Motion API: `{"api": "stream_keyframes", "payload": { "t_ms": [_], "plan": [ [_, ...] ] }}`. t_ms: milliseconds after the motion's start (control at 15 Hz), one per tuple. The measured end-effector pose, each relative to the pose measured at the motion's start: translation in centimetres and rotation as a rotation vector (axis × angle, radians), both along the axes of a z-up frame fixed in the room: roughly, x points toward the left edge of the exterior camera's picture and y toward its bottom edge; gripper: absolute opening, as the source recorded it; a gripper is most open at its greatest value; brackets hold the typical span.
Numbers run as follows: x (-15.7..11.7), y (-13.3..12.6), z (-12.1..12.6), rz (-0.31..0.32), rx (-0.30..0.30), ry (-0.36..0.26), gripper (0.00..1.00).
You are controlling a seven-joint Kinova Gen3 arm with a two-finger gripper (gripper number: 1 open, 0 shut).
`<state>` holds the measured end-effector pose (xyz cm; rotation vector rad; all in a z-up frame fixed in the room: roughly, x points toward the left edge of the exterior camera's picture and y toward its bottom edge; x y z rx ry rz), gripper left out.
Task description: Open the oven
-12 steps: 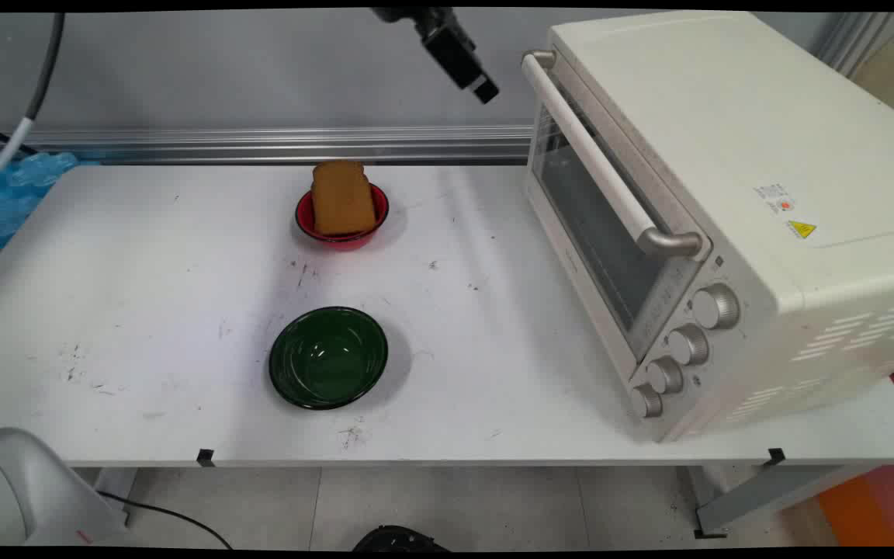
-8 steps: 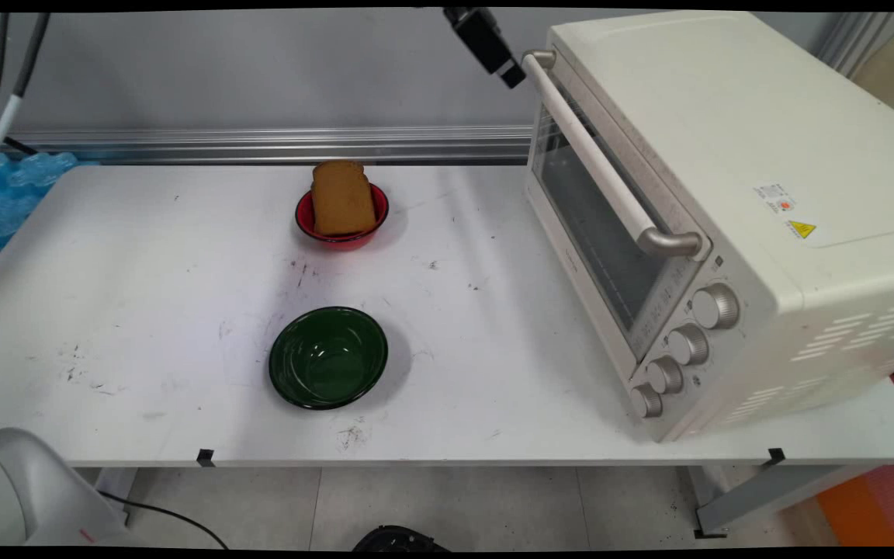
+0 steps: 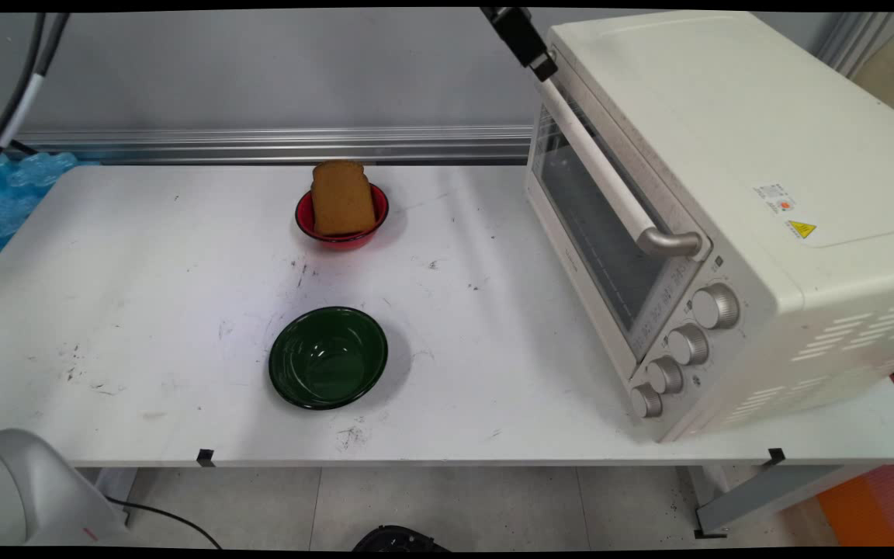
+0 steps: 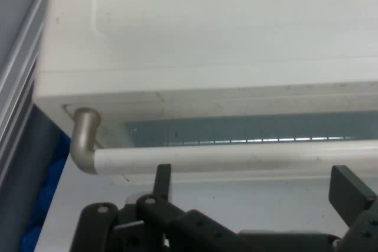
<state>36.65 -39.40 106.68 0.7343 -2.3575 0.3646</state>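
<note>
The black two-finger gripper (image 3: 544, 68) hangs at the far upper corner of the cream-white boxy toaster oven (image 3: 734, 178), right at the far end of the oven's long white bar handle (image 3: 598, 167), which runs across the top of the closed glass door (image 3: 598, 233). In the hand view the gripper (image 4: 254, 190) has its two fingers (image 4: 162, 181) spread wide apart, holding nothing, and the handle (image 4: 236, 159) lies crosswise just beyond the fingertips; whether a fingertip touches it cannot be told. The handle's curved silver metal bracket (image 4: 84, 140) shows at one end in that view, joining the bar to the oven front. Four round silver knobs (image 3: 687, 345) sit in a slanting row on the oven's near front panel, below the handle's near bracket. The oven stands on the right part of the white table (image 3: 144, 310). To the left of the oven, toward the table's far side, a small red bowl (image 3: 306, 221) holds a brown slice of bread (image 3: 342, 198) leaning upright in it. Nearer the camera than the red bowl and well apart from it sits a dark green glossy bowl (image 3: 328, 357), also well clear of the oven's door.
</note>
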Motion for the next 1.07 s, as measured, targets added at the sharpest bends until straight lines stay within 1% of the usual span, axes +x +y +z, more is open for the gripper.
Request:
{"api": "stream_keyframes", "payload": {
  "t_ms": [133, 200, 533, 1067],
  "plan": [
    [-0.7, -0.5, -0.3, -0.006, 0.001, -0.005, 1.00],
    [-1.1, -0.7, -0.5, -0.011, 0.002, -0.009, 0.00],
    [-2.6, -1.8, -1.4, -0.027, 0.003, -0.034, 0.00],
    [-4.4, -3.5, -3.2, -0.001, 0.013, -0.051, 0.00]
  ]
}}
